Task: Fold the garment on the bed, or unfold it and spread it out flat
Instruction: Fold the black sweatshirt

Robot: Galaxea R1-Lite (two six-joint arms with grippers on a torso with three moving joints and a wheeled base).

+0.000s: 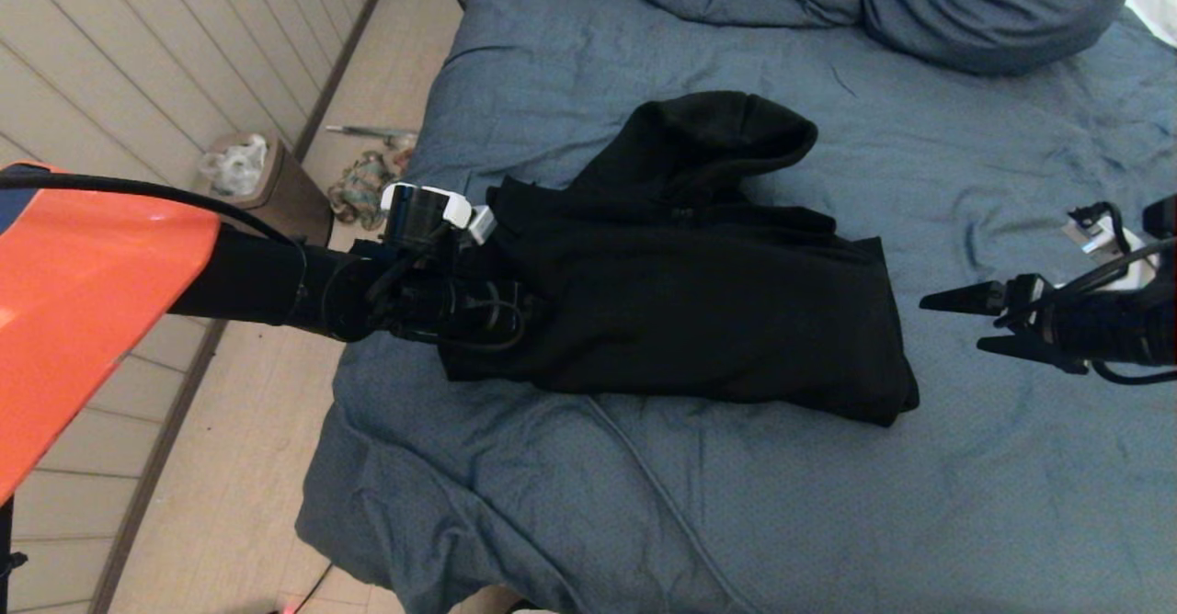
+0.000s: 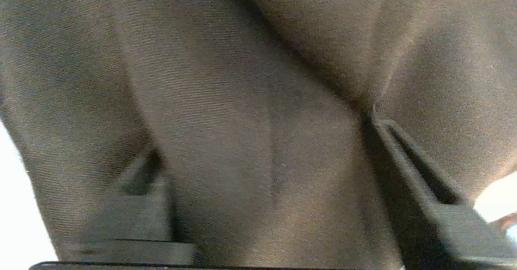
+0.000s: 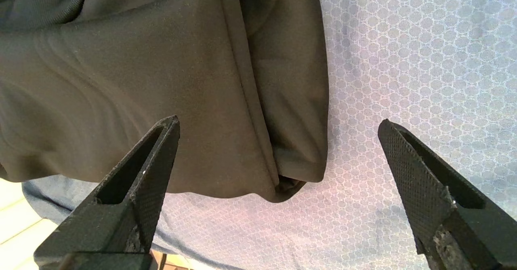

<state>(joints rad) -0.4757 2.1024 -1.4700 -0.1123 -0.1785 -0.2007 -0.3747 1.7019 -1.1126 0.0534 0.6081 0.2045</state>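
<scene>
Black garment (image 1: 680, 311) on bed (image 1: 965, 182); no writing legible anywhere.

A home bedroom, a wide bed (image 1: 736, 522) lying under a blue duvet, pillows (image 1: 993, 7) resting at its head, a small bin (image 1: 262, 182) standing beside the panelled wall (image 1: 165, 35)

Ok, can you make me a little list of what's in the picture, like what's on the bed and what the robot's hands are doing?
garment: black hooded sweatshirt, bunched and partly folded, hood toward the pillows
bed: blue duvet, wrinkled
left gripper: at the sweatshirt's left edge, fingers spread with fabric between them
right gripper: open, hovering just right of the sweatshirt, not touching it
pillows: blue, at the far end
floor beside bed: bin with a bag
</scene>
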